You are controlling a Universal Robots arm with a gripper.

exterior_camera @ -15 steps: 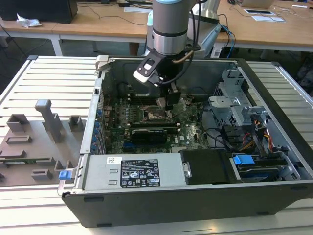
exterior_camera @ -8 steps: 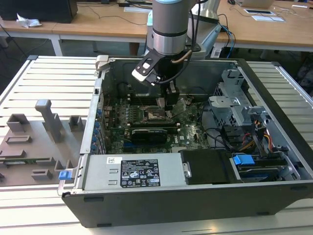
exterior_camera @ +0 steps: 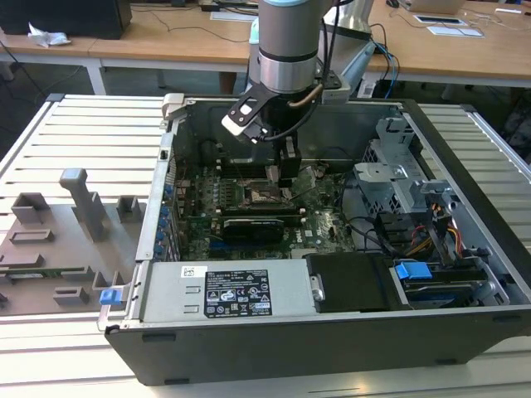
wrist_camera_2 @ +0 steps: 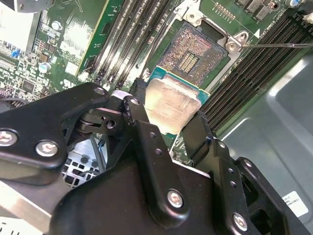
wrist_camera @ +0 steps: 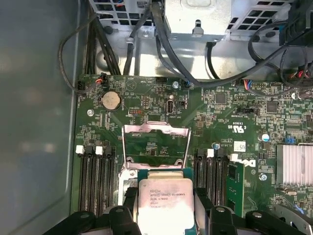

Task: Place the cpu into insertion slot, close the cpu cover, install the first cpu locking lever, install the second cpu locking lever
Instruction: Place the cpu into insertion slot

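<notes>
Open case (exterior_camera: 274,344) lay on a slatted table (exterior_camera: 83,133), desks (exterior_camera: 166,37) behind; gripper (wrist_camera_2: 168,112) clasped the cpu (wrist_camera: 164,200) above the socket (wrist_camera_2: 193,51), cover (wrist_camera: 155,128) raised

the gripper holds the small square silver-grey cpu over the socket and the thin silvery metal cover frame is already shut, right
Not quite: the thin silvery metal cover frame is swung open, not shut, as the first wrist view shows. The gripper does hold the small square silver-grey cpu over the socket.

Silver-grey cylindrical arm (exterior_camera: 286,33), black joint band (exterior_camera: 286,55), curved cable (exterior_camera: 306,97), black end effector (wrist_camera_2: 168,110) with silver screws (wrist_camera_2: 175,198)
</notes>
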